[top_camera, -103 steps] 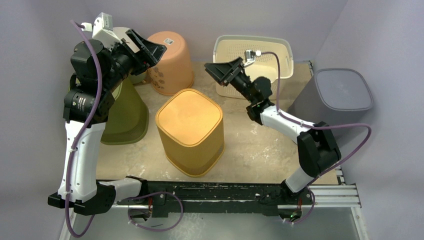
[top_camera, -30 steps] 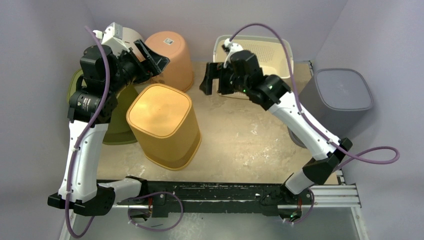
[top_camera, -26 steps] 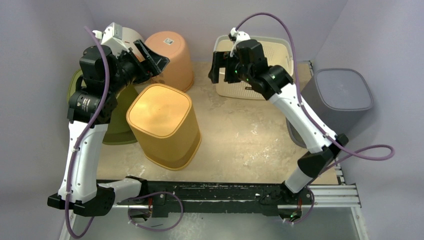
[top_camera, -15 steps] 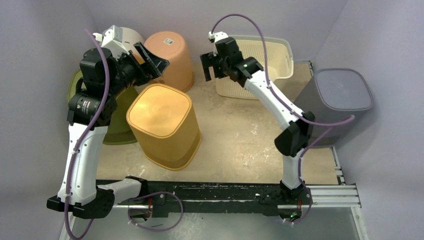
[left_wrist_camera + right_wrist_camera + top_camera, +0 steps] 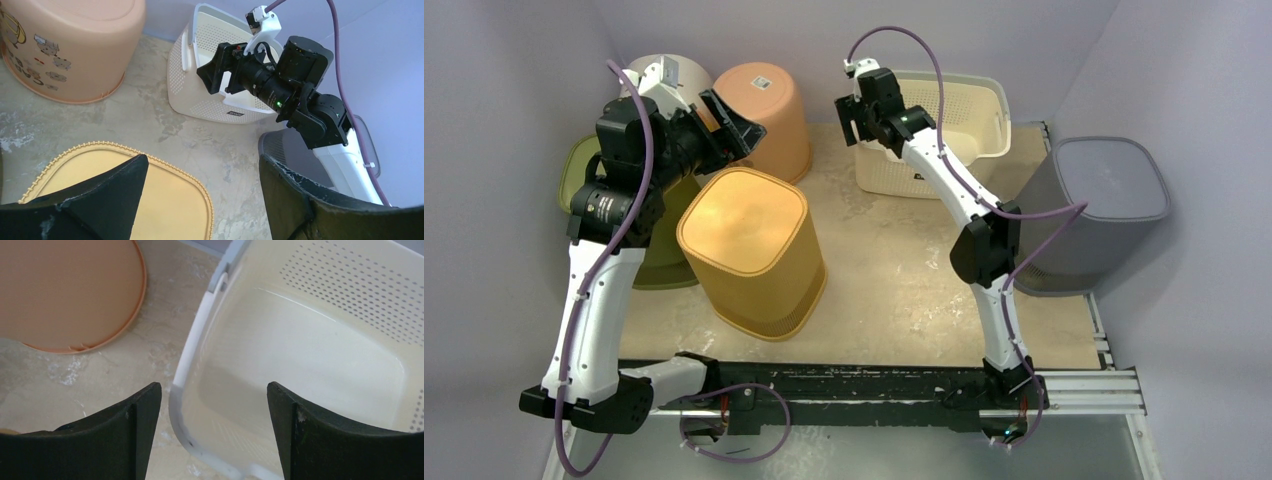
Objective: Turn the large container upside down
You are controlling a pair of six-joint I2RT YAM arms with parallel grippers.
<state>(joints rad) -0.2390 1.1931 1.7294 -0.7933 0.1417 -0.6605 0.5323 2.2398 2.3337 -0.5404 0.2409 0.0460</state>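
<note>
The large white perforated basket [image 5: 979,115] stands upright at the back of the table, open side up. My right gripper [image 5: 852,120] is open and hovers over the basket's left end. In the right wrist view [image 5: 214,386] its jaws straddle the left rim [image 5: 192,355] without touching it, one finger outside and one over the inside. My left gripper [image 5: 734,125] is open and empty, raised above the far corner of the upside-down yellow container [image 5: 749,245]. In the left wrist view [image 5: 202,160] the basket [image 5: 200,70] lies ahead.
An upside-down orange bucket [image 5: 769,110] stands left of the basket, also in the right wrist view [image 5: 65,290]. A green container [image 5: 674,235] sits behind my left arm. A grey upside-down bin [image 5: 1104,195] stands at the right edge. Walls close in on three sides.
My right arm has lowered and turned its gripper at the basket's left rim. The yellow container moved left earlier and now stays put. My left gripper barely moved.
</note>
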